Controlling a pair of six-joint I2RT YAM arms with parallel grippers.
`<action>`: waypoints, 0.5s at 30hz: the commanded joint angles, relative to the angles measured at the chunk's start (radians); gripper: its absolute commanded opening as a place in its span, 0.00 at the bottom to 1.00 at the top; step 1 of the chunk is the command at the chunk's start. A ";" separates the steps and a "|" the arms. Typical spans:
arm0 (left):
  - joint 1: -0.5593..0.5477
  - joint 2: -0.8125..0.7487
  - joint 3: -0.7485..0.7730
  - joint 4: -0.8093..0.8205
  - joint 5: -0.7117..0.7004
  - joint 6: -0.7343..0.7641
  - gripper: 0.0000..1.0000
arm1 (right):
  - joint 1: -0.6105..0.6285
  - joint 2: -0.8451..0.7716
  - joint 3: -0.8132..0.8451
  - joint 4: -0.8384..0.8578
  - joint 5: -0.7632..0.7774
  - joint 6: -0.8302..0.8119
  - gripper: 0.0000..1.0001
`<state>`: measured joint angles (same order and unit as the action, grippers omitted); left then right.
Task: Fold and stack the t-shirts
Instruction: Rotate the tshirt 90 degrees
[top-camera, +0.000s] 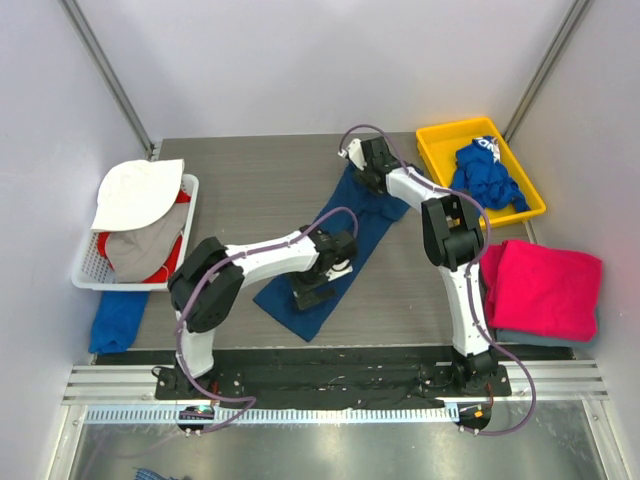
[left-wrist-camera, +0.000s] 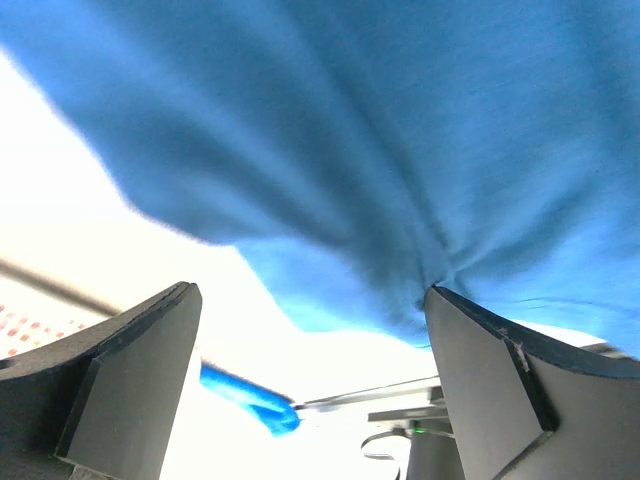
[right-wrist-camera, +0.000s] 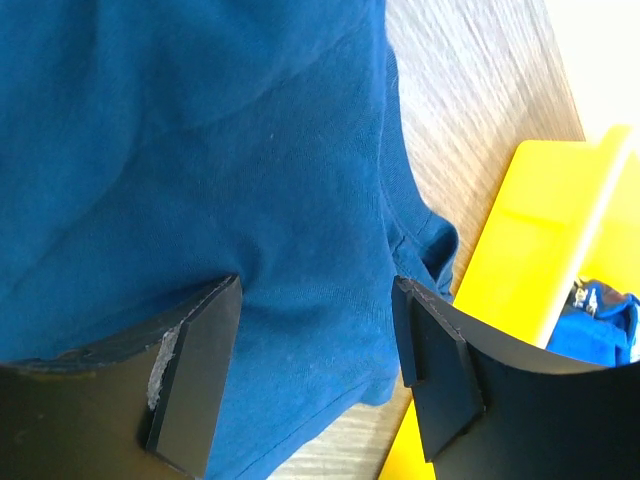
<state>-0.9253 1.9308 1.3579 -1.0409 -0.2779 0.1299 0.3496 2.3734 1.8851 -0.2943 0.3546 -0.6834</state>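
Note:
A dark blue t-shirt (top-camera: 365, 235) lies folded into a long strip, running diagonally across the table's middle. My left gripper (top-camera: 322, 283) is down on its near half. In the left wrist view that gripper (left-wrist-camera: 308, 292) is open wide, the blue cloth (left-wrist-camera: 400, 120) filling the top and touching the right finger (left-wrist-camera: 480, 380). My right gripper (top-camera: 370, 175) sits at the strip's far end; its jaws (right-wrist-camera: 318, 285) stand open over the shirt's hem (right-wrist-camera: 200, 150). A folded magenta-pink t-shirt (top-camera: 545, 285) rests at the right. A royal-blue t-shirt (top-camera: 487, 175) with white lettering lies crumpled in the yellow bin (top-camera: 435, 150).
The yellow bin (right-wrist-camera: 520, 250) stands just right of my right gripper, with the royal-blue shirt (right-wrist-camera: 600, 320) inside. A white basket (top-camera: 85, 270) holding a white t-shirt and grey and red cloth sits at the left edge. A blue cloth (top-camera: 115, 320) lies beneath it.

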 joint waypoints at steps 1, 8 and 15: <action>0.017 -0.104 -0.003 0.041 -0.162 0.007 1.00 | -0.014 -0.089 -0.090 -0.019 0.012 -0.004 0.71; 0.032 -0.145 0.046 0.059 -0.137 0.062 1.00 | -0.012 -0.190 -0.181 0.001 0.006 0.008 0.72; 0.034 -0.181 0.090 0.045 -0.005 0.068 1.00 | -0.012 -0.169 -0.158 0.003 0.018 0.008 0.73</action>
<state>-0.8917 1.8160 1.3952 -0.9966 -0.3740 0.1848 0.3382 2.2467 1.7046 -0.2943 0.3576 -0.6819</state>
